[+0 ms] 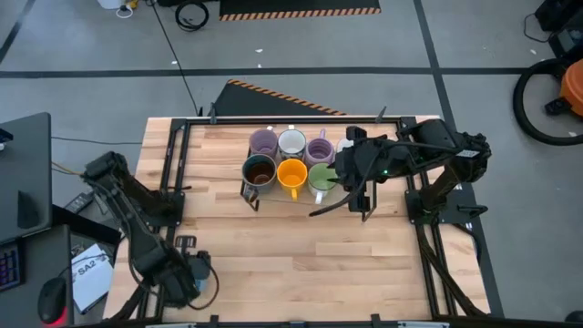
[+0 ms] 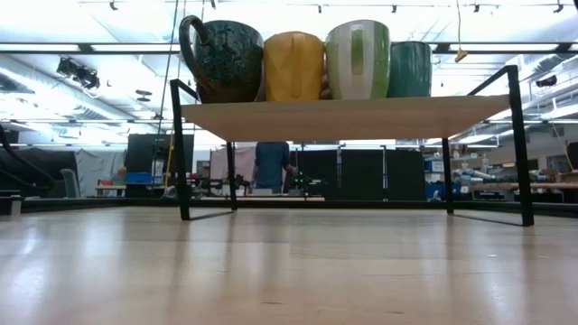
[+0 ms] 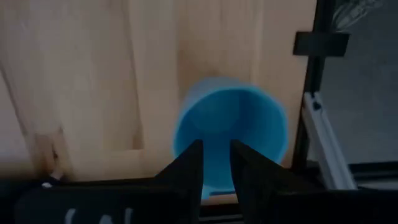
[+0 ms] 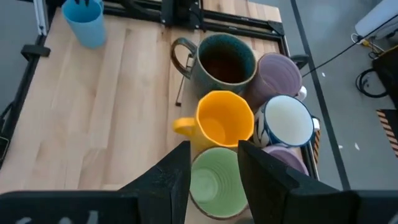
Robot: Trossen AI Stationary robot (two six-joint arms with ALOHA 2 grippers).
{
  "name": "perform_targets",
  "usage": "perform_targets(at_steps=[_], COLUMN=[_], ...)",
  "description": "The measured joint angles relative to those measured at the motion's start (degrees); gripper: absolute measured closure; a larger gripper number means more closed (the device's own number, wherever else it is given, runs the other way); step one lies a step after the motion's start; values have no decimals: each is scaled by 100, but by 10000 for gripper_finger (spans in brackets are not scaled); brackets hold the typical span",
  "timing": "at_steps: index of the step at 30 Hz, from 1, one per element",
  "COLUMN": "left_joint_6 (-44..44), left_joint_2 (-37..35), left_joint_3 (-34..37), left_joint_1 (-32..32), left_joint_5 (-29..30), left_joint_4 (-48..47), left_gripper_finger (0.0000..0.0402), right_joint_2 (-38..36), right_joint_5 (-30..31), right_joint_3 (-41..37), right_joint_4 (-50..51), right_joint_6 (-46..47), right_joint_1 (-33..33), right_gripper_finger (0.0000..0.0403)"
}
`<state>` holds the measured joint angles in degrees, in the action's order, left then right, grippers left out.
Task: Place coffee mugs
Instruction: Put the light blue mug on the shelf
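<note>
A black-framed wooden rack (image 1: 301, 196) holds two lavender mugs (image 1: 263, 141) (image 1: 318, 148), a white mug (image 1: 291, 141), a dark brown mug (image 1: 259, 170), an orange mug (image 1: 291, 173) and a green mug (image 1: 321, 178). In the low view a teal-sided mug (image 2: 411, 68) stands to the right of the green one (image 2: 358, 59). My right gripper (image 4: 214, 165) is open, its fingers just above the green mug's rim (image 4: 214, 180). My left gripper (image 3: 216, 162) is at the table's near left corner, part open above a blue mug (image 3: 230, 124), which also shows in the right wrist view (image 4: 87, 22). My left gripper comes at the blue mug from above, pointing down, at the side of its rim nearest the wrist (image 3: 216, 186). A blue part shows in the narrow gap between the fingers; whether it is the handle or the wall I cannot tell. The mug stands upright.
Black frame rails run along the table's left (image 1: 173, 173) and right (image 1: 419, 219) sides. Bare wood (image 1: 301, 255) lies between the rack and the near edge. A person (image 2: 271, 167) stands in the room far behind the table.
</note>
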<state>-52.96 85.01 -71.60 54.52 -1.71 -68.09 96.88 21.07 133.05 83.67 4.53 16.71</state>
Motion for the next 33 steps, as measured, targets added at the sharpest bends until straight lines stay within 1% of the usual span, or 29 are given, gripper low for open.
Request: perform_targets(at_steps=[2,7,9,13,17,24,28,33], left_joint_6=[131,454,462,455,414,390,442,618], left_joint_2=[-259,-784,-909,-979,-979,-932,-780,-479], left_joint_3=[259,949,1206,1535,1672,1677,1677,1677], left_joint_1=[-4,-2,-14,-85,-153,-175,-175,-175], left_joint_5=[-4,-169,-177,-187,-156,98,68,-104], left_joint_4=[94,699,914,1039,1160,1086,1092,1105], left_gripper_finger=[318,318,317,317,308,268,266,282], right_joint_2=[0,0,0,26,45,52,51,52], right_joint_5=[10,30,30,80,212,311,333,334], right_joint_3=[-2,-2,-2,-6,-9,-9,-9,-9], right_joint_4=[-85,-224,-225,-226,-240,-294,-405,-557], right_joint_6=[49,277,376,497,497,497,496,491], right_joint_1=[57,170,215,293,361,359,359,359], right_gripper_finger=[265,265,265,265,265,265,265,265])
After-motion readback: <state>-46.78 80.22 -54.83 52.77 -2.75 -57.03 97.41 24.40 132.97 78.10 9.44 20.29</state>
